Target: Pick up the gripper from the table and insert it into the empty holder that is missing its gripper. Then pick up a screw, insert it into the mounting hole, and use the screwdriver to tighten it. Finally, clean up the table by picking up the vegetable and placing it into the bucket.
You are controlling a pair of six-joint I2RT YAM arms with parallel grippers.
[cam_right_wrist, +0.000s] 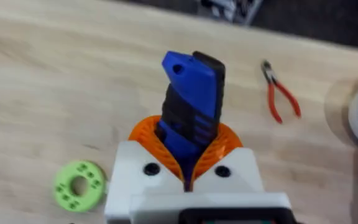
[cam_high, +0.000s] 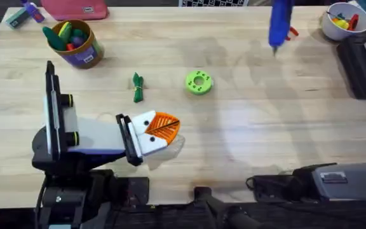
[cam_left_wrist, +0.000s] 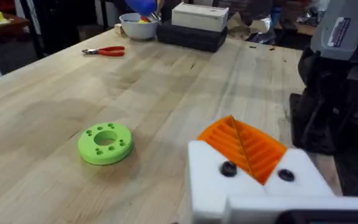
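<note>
No legible text in any view.

Overhead: purple label band on the bucket (cam_high: 76, 39), upper left of the frame, carries no characters that can be made out. A small white sticker on the grey arm housing (cam_high: 333, 177), lower right, has markings too small to read.

Left wrist view: white sticker (cam_left_wrist: 340, 27) with dark printed lines on the grey arm part, upper right of the frame; print is there, but characters cannot be resolved.
</note>
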